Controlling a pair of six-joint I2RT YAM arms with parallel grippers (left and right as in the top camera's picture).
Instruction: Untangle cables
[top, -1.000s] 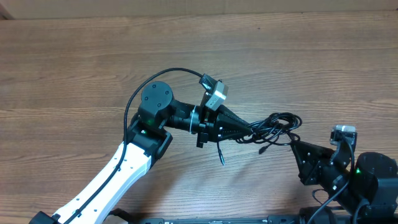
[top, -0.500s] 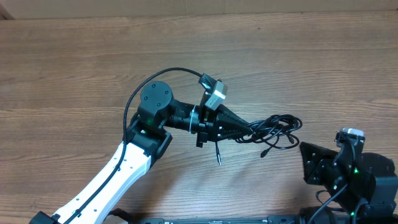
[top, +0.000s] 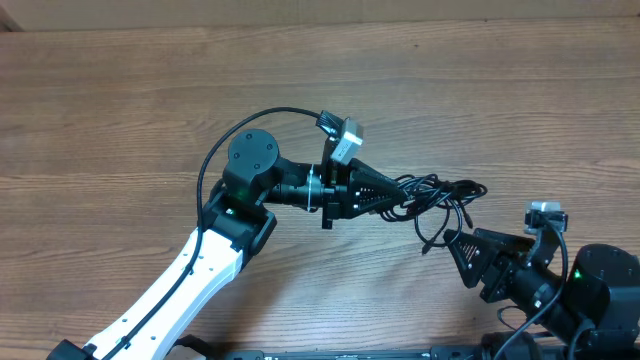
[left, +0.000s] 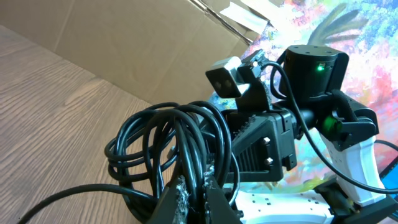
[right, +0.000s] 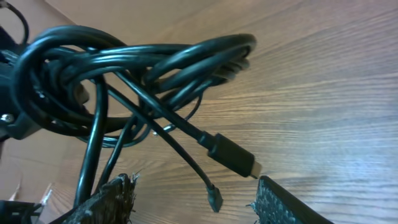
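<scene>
The cables are a tangled bundle of thin black cords held well above the wooden table. My left gripper is shut on several strands, which run between its pads while the loops fan out beyond. My right gripper sits just below and right of the bundle, open. In the right wrist view the coil hangs above my open right gripper. A larger plug and a small plug dangle between the fingers, touching neither.
The left arm's own thick black wire arcs over its wrist. A cardboard wall stands along the table's far edge. The right arm's base fills the lower right corner.
The right gripper opened wide and moved up and left to the bundle's dangling ends. The left gripper kept its hold and rolled a little, swinging the loose end out from beneath it.
</scene>
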